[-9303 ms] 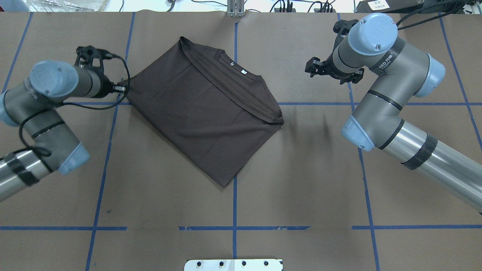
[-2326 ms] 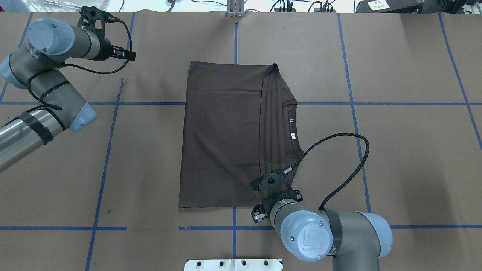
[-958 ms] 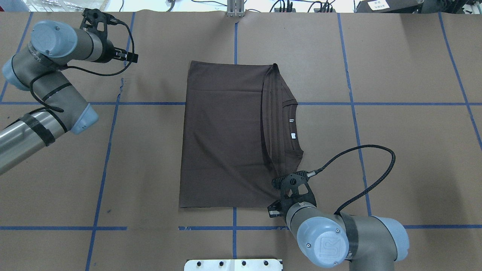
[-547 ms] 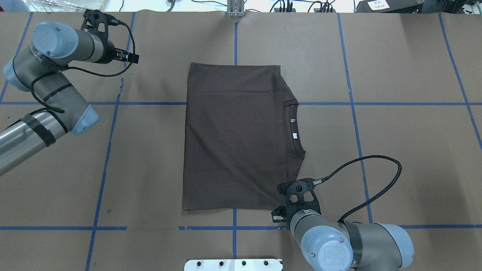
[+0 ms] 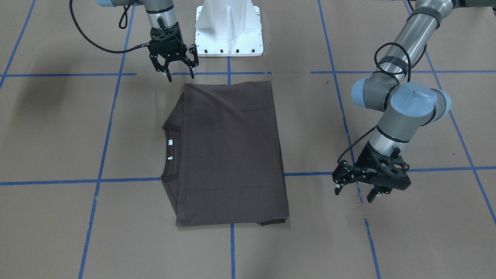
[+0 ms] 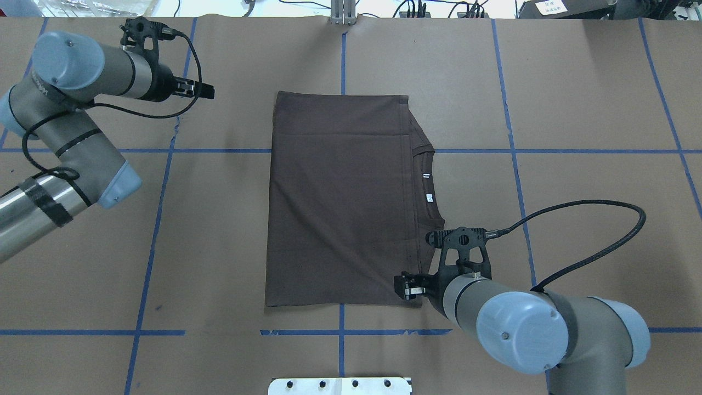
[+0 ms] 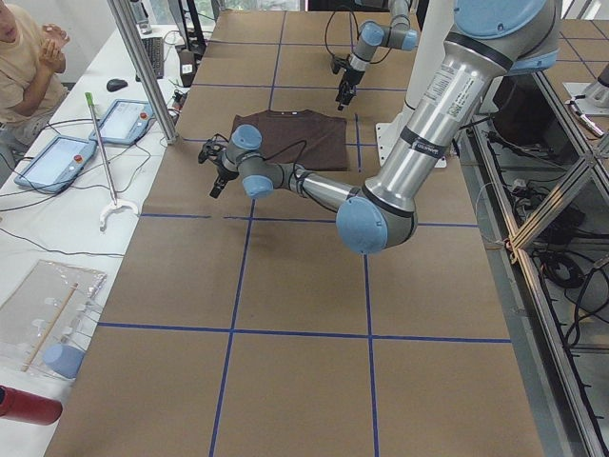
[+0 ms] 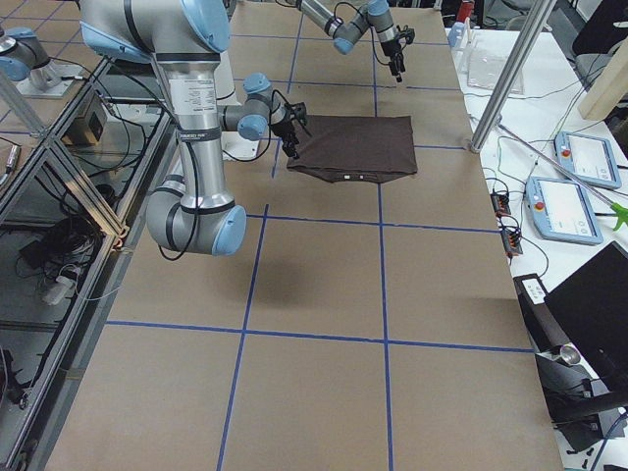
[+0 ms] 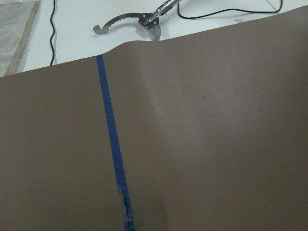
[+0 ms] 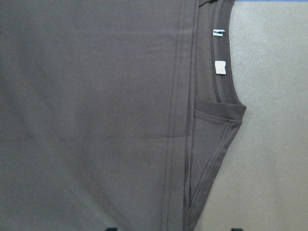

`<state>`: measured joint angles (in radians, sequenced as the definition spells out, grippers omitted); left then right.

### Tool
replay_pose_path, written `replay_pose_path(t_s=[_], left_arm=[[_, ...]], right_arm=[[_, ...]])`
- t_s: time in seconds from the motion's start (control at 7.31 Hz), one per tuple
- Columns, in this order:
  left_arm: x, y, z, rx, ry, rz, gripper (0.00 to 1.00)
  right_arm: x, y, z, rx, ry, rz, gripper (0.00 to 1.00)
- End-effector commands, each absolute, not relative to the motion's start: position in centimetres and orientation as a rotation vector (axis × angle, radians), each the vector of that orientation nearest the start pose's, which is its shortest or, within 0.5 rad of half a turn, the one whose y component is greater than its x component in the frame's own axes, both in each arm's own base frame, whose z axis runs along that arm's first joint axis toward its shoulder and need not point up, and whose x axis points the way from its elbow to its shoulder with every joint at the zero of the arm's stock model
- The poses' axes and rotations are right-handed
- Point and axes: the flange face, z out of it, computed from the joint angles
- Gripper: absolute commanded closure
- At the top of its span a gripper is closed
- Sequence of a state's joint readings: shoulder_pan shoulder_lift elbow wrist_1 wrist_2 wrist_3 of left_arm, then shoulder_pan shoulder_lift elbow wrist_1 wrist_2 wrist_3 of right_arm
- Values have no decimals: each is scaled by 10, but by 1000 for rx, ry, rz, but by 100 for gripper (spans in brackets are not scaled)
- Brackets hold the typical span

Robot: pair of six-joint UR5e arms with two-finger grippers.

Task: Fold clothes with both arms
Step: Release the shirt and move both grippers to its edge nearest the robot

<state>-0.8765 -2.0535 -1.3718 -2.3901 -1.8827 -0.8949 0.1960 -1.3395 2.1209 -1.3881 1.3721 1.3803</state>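
The dark brown T-shirt (image 6: 340, 203) lies flat, folded into a rectangle at the table's middle. Its collar and white neck tags (image 6: 429, 197) are on its right edge. It also shows in the front-facing view (image 5: 228, 151) and fills the right wrist view (image 10: 96, 120). My right gripper (image 6: 401, 287) is open and empty, just above the shirt's near right corner; the front-facing view (image 5: 180, 75) shows its fingers spread. My left gripper (image 6: 207, 91) is open and empty, well left of the shirt's far left corner, as the front-facing view (image 5: 354, 193) also shows.
The table is covered in brown paper with blue tape lines (image 6: 164, 151). The white pedestal base (image 5: 228, 27) stands at the near edge. A metal post (image 6: 343, 13) stands at the far edge. A side table with tablets (image 7: 124, 119) and a seated person (image 7: 24, 57) lies beyond.
The shirt's turned-back right edge has been laid flat over the sleeve folds. My right gripper has let go and turned at the near right corner. My left gripper has shifted slightly towards the shirt.
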Motion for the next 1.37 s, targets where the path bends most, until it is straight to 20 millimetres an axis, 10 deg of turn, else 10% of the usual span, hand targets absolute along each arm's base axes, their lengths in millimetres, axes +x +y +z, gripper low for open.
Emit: replay_pose_path(t_s=[0.0,0.27,0.55,0.82,1.23], left_arm=[[384,-497,343,454,1167,-48,0],[405,-388,316,322,1291,-214,0],[462,-310,306,174,1348,-445,10],[497,-261,323,79,1329,-565,48],[509,-242,332,59,1309,-550,48]], right_arm=[[-438,-260,291,290,-1068,177,0],[-403,-261,332,300,-1118,197,0],[-398,-271,331,292,-1124,251,0],[-395,-276,331,299,-1123,261,0],[-394,-277,334,299,-1115,263,0]])
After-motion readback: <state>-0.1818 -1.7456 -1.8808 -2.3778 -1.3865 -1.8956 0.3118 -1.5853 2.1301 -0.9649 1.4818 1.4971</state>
